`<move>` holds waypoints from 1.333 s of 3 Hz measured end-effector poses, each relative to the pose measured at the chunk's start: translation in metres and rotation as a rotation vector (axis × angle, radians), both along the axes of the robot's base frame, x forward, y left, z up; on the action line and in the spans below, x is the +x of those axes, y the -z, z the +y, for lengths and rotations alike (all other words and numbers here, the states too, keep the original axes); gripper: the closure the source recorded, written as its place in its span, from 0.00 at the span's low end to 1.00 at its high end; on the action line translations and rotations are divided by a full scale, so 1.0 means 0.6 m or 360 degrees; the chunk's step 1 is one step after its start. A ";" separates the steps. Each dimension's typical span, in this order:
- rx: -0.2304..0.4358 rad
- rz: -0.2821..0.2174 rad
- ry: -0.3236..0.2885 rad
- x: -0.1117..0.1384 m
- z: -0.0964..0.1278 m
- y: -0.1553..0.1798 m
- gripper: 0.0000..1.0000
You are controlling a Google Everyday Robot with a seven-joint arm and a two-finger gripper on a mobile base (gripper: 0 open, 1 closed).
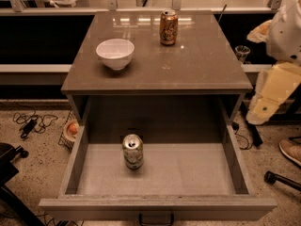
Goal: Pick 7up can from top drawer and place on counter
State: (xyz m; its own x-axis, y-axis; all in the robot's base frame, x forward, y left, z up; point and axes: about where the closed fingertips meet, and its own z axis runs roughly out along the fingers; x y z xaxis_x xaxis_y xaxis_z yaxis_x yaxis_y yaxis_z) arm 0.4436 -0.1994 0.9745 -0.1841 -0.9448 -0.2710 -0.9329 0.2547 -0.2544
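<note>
Worktop (197, 65): glossy, bears white bowl (115, 53) and orange-brown can (168, 27).
Floor (33, 168): speckled, cables (30, 121).
Top drawer (75, 166): open, 7up can (133, 151) upright.
Tool (265, 102): right of worktop; state cannot be told.

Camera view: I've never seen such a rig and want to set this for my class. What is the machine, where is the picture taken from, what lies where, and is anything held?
One camera looks down from the front at a cabinet; its mounting is not on record. The machine is a wheeled robot with one arm. Its pale arm shows at the right edge, and the gripper hangs low there, beside the cabinet, touching none of the things. On the counter stand a white bowl and an orange-brown can. The top drawer is pulled open; the 7up can stands upright on its floor, left of middle. Neither can is held.
</note>
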 end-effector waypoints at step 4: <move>0.1231 -0.0257 -0.0212 0.027 0.183 0.244 0.00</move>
State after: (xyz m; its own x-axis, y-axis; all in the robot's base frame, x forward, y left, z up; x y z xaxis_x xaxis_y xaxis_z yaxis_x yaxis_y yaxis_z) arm 0.4597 -0.0897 0.8281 0.0147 -0.4894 -0.8719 -0.9346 0.3032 -0.1859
